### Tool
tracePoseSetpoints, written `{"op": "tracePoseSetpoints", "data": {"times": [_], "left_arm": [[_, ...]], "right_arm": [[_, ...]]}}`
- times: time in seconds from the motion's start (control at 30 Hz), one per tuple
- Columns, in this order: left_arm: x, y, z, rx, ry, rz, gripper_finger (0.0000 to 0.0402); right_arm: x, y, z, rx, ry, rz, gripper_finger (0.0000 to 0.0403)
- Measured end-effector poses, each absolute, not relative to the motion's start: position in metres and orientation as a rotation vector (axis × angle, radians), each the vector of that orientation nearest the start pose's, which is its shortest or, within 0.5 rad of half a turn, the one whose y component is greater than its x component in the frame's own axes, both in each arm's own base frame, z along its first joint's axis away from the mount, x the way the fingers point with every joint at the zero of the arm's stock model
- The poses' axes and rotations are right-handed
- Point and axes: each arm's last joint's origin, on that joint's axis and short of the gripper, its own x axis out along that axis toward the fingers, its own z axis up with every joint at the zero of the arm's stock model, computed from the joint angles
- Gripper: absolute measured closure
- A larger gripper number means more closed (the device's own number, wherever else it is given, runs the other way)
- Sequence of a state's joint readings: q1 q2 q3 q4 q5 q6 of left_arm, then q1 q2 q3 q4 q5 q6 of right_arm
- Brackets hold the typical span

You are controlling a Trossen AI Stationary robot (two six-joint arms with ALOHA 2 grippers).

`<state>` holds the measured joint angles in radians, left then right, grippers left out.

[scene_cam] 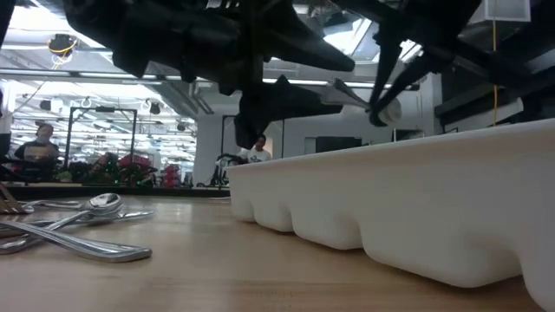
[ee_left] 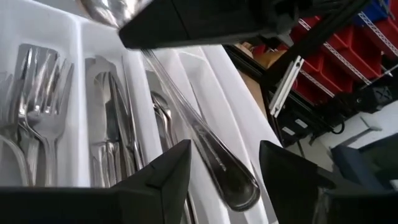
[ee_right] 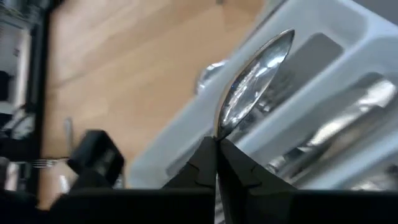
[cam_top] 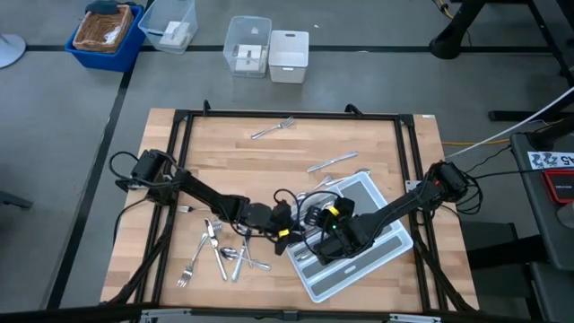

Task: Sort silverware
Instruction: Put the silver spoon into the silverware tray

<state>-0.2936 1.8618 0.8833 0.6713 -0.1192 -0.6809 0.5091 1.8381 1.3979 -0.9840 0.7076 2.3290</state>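
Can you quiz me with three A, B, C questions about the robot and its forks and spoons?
1. Where is the lone fork?
A on the table
B in the tray
C in a gripper

2. What colour is the tray?
A red
B green
C light grey

3. What is the right gripper doing?
A standing open
B pinching a spoon
C pinching a knife

Answers:
1 A: it lies alone on bare wood.
2 C: its walls look pale grey.
3 B: its fingers meet on the spoon's handle, with the bowl sticking out.
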Motion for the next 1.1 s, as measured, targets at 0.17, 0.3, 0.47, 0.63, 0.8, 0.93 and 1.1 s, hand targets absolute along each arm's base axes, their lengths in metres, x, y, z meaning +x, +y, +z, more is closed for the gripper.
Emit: {"op": "tracePoseSetpoints", "data": {"times": [0.17, 0.3, 0.47, 0.63, 0.8, 0.93, 1.1], "left_arm": [[0.359, -0.105, 0.157, -0.612, 0.347, -0.064, 0.0222], [0.359, -0.105, 0.157, -0.611, 0.348, -0.067, 0.0222], [0.359, -0.105, 0.158, -0.606, 0.348, -0.069, 0.0225], [0.359, -0.106, 0.156, -0.564, 0.364, -0.095, 0.0264], [0.358, -0.105, 0.153, -0.576, 0.399, -0.100, 0.0312], [0.357, -0.104, 0.149, -0.574, 0.434, -0.079, 0.0337], [0.356, -0.101, 0.146, -0.598, 0.478, -0.060, 0.0347]], "right_arm": [[0.317, 0.154, 0.221, 1.233, 0.260, -1.162, 0.0398], [0.320, 0.155, 0.222, 1.227, 0.234, -1.136, 0.0398], [0.321, 0.156, 0.222, 1.233, 0.228, -1.127, 0.0398], [0.321, 0.156, 0.222, 1.201, 0.247, -1.113, 0.0398], [0.321, 0.157, 0.223, 1.189, 0.254, -1.106, 0.0398], [0.321, 0.157, 0.223, 1.181, 0.271, -1.097, 0.0398], [0.323, 0.158, 0.223, 1.185, 0.301, -1.083, 0.0398]]}}
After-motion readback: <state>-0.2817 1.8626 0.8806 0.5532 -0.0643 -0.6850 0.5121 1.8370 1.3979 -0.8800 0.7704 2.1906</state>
